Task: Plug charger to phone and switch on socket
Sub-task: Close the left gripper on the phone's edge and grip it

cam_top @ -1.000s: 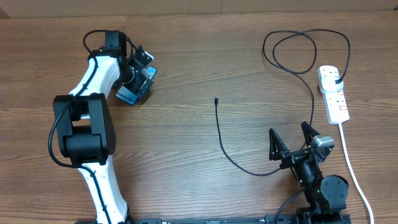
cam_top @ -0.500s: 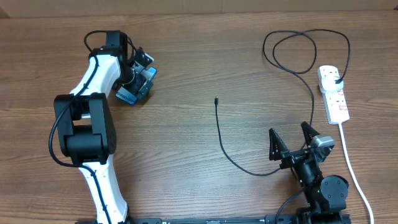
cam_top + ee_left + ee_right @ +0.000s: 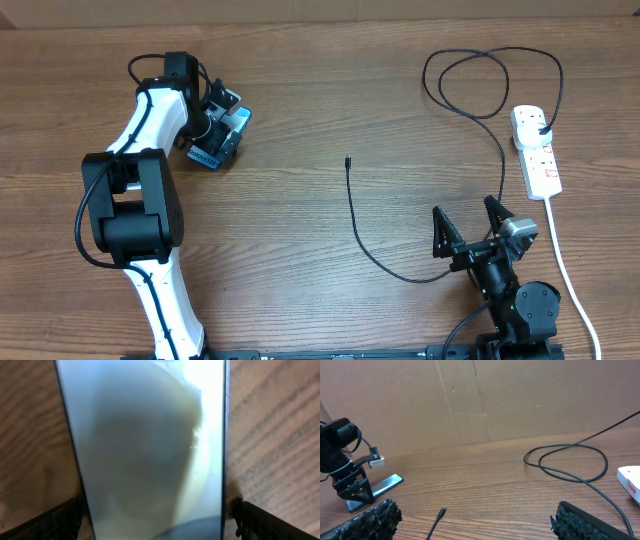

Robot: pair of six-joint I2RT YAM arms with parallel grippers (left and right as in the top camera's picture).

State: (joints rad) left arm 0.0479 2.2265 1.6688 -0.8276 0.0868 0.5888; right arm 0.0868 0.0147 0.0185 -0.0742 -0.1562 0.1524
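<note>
surface: brown wood-grain table (image 3: 300,290), with a cardboard wall (image 3: 520,395) behind it
left gripper (image 3: 222,128): at the table's 10 o'clock, jaws spread wide, straddling the phone (image 3: 150,450) without clamping it; fingers (image 3: 55,522) sit off both long edges
right gripper (image 3: 468,226): at 5 o'clock, jaws wide, nothing held
phone: flat on the table under the left gripper, screen up
charger (image 3: 352,210): lies slack across the middle; connector tip (image 3: 347,160) is near table centre, well apart from the phone, at its 3 o'clock; plug (image 3: 541,127) sits on the socket (image 3: 537,165) at 2 o'clock
change: over the last second the left wrist nudged slightly toward the lower left in overhead; jaws no narrower; right arm, charger and socket unmoved
meaning: probably fine alignment over the phone; no grasp made, charger not in the phone, switch step pending
view gap: left wrist shows the finger-to-edge clearance that overhead hides under the wrist; right wrist shows the phone lying low, poking out beside the left gripper; only overhead gives the whole cable run
switch position: cannot tell
</note>
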